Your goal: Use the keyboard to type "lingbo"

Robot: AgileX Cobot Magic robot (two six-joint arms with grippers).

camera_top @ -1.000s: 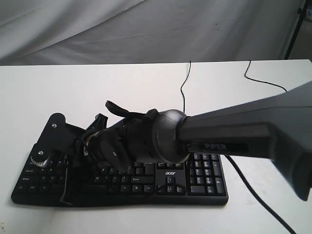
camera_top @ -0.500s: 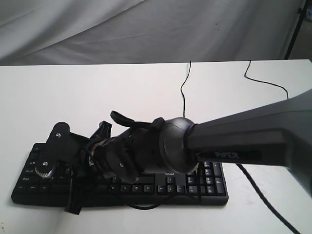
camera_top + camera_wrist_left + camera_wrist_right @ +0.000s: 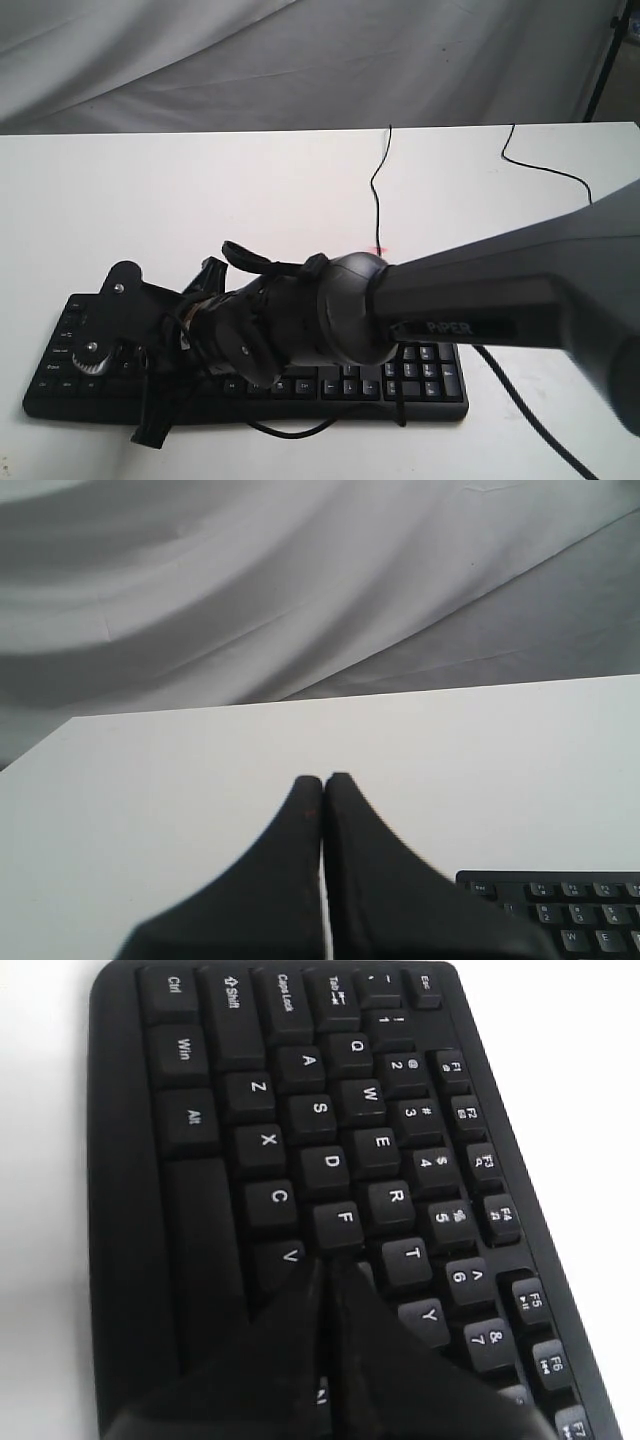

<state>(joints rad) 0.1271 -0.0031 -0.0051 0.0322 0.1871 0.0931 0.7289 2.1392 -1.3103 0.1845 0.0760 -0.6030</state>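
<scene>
The black keyboard (image 3: 430, 375) lies along the near edge of the white table, with its middle hidden under my right arm (image 3: 480, 290). That arm reaches across to the keyboard's left half. In the right wrist view the right gripper (image 3: 330, 1262) is shut and empty. Its tips are low over the keyboard (image 3: 200, 1120), between the F and V keys, covering the G key area. My left gripper (image 3: 323, 778) is shut and empty above bare table. Beside it shows only the Esc corner of the keyboard (image 3: 570, 910).
A thin black cable (image 3: 375, 185) runs from the keyboard to the table's far edge. A second black cable (image 3: 540, 165) lies at the back right. More cable (image 3: 530, 400) trails off the right front. Grey cloth (image 3: 300, 60) hangs behind the table.
My right arm has sunk lower and nearer the front of the keyboard, covering more of its middle keys and the logo. A loop of cable now shows below the keyboard's front edge.
</scene>
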